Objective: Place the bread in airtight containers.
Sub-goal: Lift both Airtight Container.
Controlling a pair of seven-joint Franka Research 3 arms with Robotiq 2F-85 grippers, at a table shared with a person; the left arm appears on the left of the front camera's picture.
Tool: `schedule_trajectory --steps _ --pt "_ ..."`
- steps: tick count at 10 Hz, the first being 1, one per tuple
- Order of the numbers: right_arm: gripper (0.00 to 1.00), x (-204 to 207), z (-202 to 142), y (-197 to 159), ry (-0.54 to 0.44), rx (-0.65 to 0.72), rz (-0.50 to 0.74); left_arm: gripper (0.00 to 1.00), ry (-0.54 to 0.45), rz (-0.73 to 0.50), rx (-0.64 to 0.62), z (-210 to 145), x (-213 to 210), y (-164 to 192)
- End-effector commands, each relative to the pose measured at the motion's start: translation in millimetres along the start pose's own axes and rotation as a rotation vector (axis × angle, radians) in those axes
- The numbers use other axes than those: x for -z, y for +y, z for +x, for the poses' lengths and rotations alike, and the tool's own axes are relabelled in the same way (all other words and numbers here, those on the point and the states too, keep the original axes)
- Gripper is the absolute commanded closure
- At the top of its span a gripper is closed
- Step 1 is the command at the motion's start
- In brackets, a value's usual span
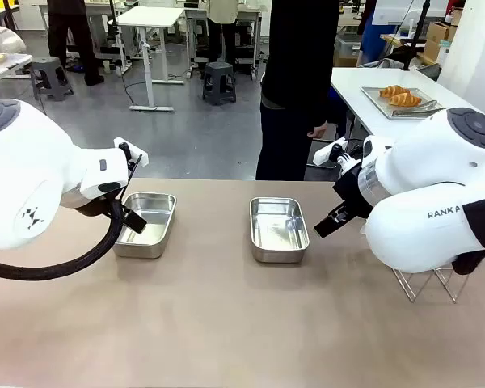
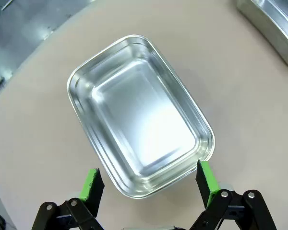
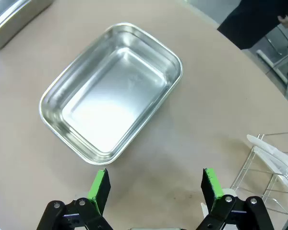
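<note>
Brown table (image 1: 226, 323), two arms in, person (image 1: 295, 89) standing at the far edge.

Left claw (image 2: 149, 183): released, jaws spread wide, green pads (image 2: 91, 184) apart, nothing between them. It hung above the near short end of the left pan (image 2: 139, 115), not touching it as far as could be told.

Right claw (image 3: 153, 184): also released, jaws wide, holding nothing. It hovered over bare table just short of the right pan (image 3: 110, 91).

Both pans were bare steel inside, with no lids on. The left pan lay toward the far left corner of the table. The right pan sat about mid-table near the far edge. The two were well apart, long sides roughly parallel.

Wire rack (image 3: 271, 177) stood near the right edge, partly behind the right arm in the front view, with something pale lying on it; could not tell what.

Croissants (image 1: 402, 97): two, side by side on a flat steel tray (image 1: 380, 103) on a separate white table (image 1: 364, 81) beyond the far right corner, well away from both pans and both claws.
</note>
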State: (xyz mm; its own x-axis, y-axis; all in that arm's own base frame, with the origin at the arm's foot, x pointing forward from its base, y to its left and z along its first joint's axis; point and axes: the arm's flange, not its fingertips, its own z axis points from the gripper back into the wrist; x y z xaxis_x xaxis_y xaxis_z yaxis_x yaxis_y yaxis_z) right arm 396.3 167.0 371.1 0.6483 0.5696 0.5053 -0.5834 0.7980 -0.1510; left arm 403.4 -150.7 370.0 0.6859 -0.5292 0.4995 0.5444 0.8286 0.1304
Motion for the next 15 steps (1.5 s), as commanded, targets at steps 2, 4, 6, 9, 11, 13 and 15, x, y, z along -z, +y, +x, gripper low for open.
schedule_trajectory --steps 2,4,6,9,11,13,15 --pt "0.0 0.0 0.0 0.0 0.0 0.0 0.0 0.0 0.0 0.0 0.0 0.1 -0.1 0.0" --pt "0.0 0.0 0.0 0.0 0.0 0.0 0.0 0.0 0.0 0.0 0.0 0.1 -0.1 0.0" --pt "0.0 0.0 0.0 0.0 0.0 0.0 0.0 0.0 0.0 0.0 0.0 0.1 -0.1 0.0" --pt "0.0 0.0 0.0 0.0 0.0 0.0 0.0 0.0 0.0 0.0 0.0 0.1 -0.1 0.0" --pt "0.0 -21.1 17.5 -6.2 -0.011 -0.037 -0.019 0.0 -0.029 -0.003 -0.002 12.8 -19.1 11.4" --pt "0.0 -75.4 53.0 -28.4 -0.073 -0.012 -0.049 0.0 -0.098 -0.06 -0.038 38.5 -75.4 49.9" --pt "0.0 -133.3 54.7 -66.8 -0.177 0.007 0.016 0.0 -0.123 -0.165 0.012 42.3 -128.2 99.5"
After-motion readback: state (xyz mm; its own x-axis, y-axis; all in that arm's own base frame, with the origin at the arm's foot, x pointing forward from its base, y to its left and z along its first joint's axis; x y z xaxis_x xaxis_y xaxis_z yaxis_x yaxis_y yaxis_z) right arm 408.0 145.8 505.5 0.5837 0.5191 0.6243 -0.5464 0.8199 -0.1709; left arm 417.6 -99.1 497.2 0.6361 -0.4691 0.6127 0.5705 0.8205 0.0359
